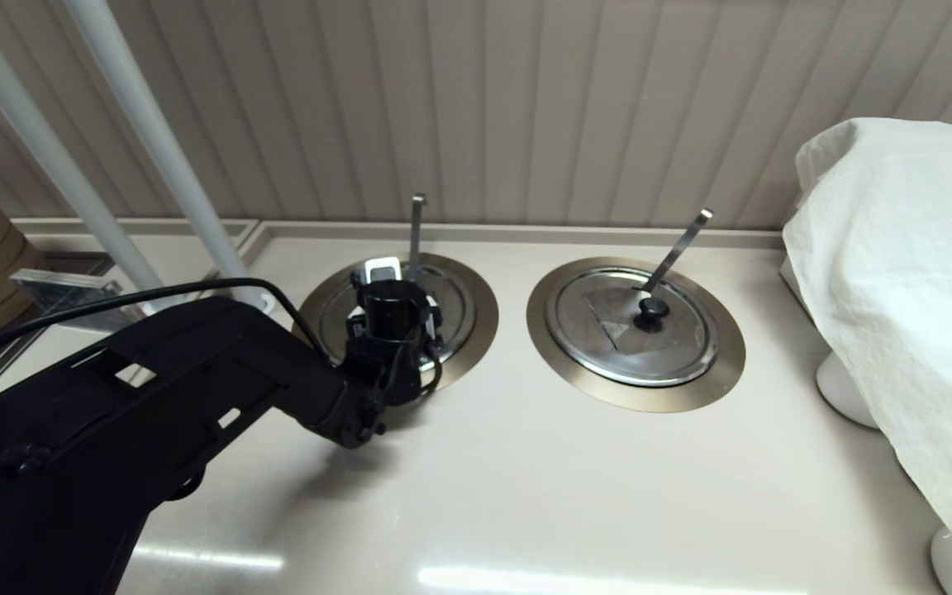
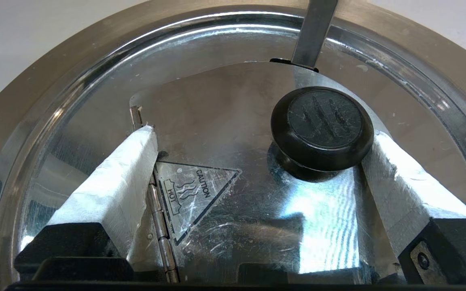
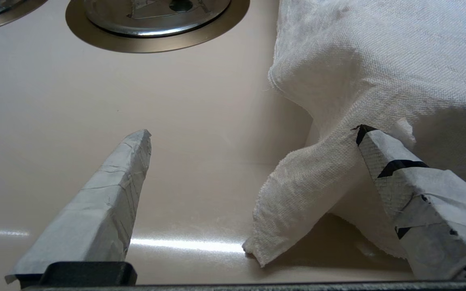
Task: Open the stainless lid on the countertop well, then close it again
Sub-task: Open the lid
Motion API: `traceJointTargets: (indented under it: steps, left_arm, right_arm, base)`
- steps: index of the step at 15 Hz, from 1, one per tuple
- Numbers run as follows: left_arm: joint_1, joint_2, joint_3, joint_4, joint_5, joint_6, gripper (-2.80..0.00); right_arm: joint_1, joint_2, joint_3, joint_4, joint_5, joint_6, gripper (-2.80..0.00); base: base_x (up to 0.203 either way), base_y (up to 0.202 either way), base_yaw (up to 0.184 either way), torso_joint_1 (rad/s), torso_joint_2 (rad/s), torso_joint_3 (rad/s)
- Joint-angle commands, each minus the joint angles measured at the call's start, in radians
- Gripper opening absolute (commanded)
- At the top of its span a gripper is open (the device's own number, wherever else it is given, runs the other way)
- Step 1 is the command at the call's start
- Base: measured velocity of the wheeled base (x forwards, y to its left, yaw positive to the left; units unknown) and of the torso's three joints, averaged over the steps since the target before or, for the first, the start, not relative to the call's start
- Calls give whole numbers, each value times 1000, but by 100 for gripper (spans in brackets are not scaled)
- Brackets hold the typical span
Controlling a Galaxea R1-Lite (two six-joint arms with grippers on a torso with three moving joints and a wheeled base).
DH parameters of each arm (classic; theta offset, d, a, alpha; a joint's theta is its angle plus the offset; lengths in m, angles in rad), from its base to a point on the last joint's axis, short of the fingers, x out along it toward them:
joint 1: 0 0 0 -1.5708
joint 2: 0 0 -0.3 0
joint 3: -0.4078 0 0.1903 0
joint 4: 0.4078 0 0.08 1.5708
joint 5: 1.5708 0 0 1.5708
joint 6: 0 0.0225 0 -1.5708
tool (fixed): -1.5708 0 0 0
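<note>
The stainless lid (image 2: 225, 121) is seen sitting flat and shut in the countertop well (image 1: 476, 318), which is the left one of two rings on the beige counter (image 1: 525, 479), back near the wall. A straight utensil handle (image 1: 416, 235) is stuck up thru the lid at its far edge.

The left gripper (image 2: 257, 149) is parked right over the lid, pointed down at it. Its jaws are spread wide, nothing grasped: one taped finger (image 2: 115, 182) is set by the flap hinge (image 2: 156, 210), the other right beside the black knob (image 2: 322, 129), looks like it's touching it but can't be told for sure. A "caution hot" sticker (image 2: 192, 194) is seen btwn the fingers.

The right gripper (image 3: 253, 161) is held low over the counter, well off to the right side, jaws released too, w/ one finger in front of a white cloth (image 3: 378, 72). The twin lid (image 1: 633, 322) w/ the slanted handle is left shut.
</note>
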Motion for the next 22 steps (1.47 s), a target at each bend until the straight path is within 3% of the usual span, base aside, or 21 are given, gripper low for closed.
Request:
traceJointTargets:
  steps: [1, 8, 18, 22]
  left_arm:
    - [0, -10, -1, -8, 5, -2, 0]
    - [14, -26, 2, -8, 6, -2, 0]
    - [27, -95, 62, -8, 57, -1, 0]
    - [26, -111, 55, -8, 56, 63, 0]
  right_arm:
    - [0, 1, 0, 0, 0, -1, 0]
    - [0, 1, 0, 0, 0, -1, 0]
    - [0, 1, 0, 0, 0, -1, 0]
    - [0, 0, 0, 0, 0, -1, 0]
  base:
    - [0, 0, 0, 0, 0, 0]
    - [0, 0, 0, 0, 0, 0]
    - [0, 0, 0, 0, 0, 0]
    - [0, 0, 0, 0, 0, 0]
